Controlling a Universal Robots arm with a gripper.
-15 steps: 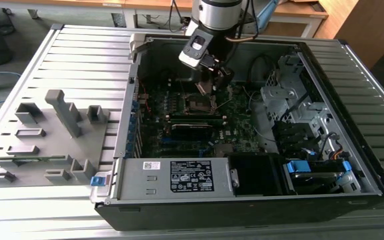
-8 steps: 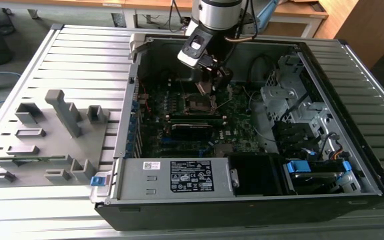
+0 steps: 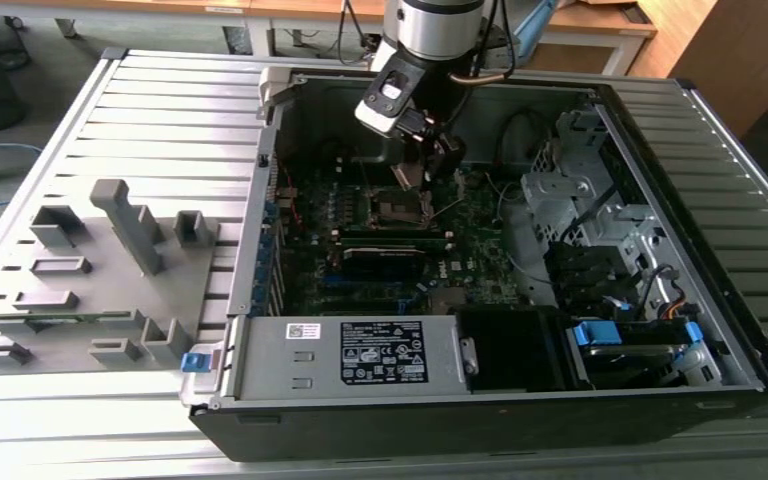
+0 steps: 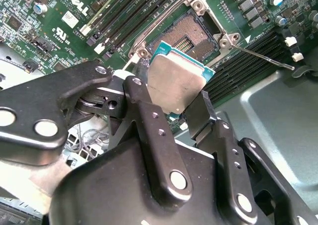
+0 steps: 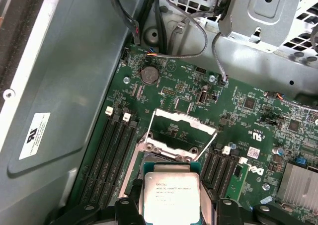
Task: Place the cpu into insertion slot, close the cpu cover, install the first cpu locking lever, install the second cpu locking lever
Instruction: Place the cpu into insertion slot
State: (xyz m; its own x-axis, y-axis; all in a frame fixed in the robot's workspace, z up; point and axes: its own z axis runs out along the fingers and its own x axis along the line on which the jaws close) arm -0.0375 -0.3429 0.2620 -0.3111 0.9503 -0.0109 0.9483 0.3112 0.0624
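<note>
My gripper (image 3: 418, 165) hangs inside the open computer case, shut on the cpu (image 4: 176, 83). The cpu is a square chip with a dull silver top and a green edge, and both wrist views show it pinched between the black fingers (image 4: 144, 98). It hovers, tilted, just above the insertion slot (image 4: 191, 36), whose dark centre is uncovered. In the first wrist view the cpu (image 5: 171, 192) hides most of the socket. Beyond it the cpu cover (image 5: 181, 128) stands swung up and open. A thin locking lever (image 4: 263, 56) sticks out beside the socket.
Long black memory slots (image 4: 129, 16) flank the socket on the green motherboard. A grey power supply (image 3: 344, 355) fills the case's near side, and a metal drive cage (image 3: 584, 200) stands at the exterior view's right. Loose cables (image 5: 189, 31) hang nearby. A grey fixture block (image 3: 91, 270) lies outside the case.
</note>
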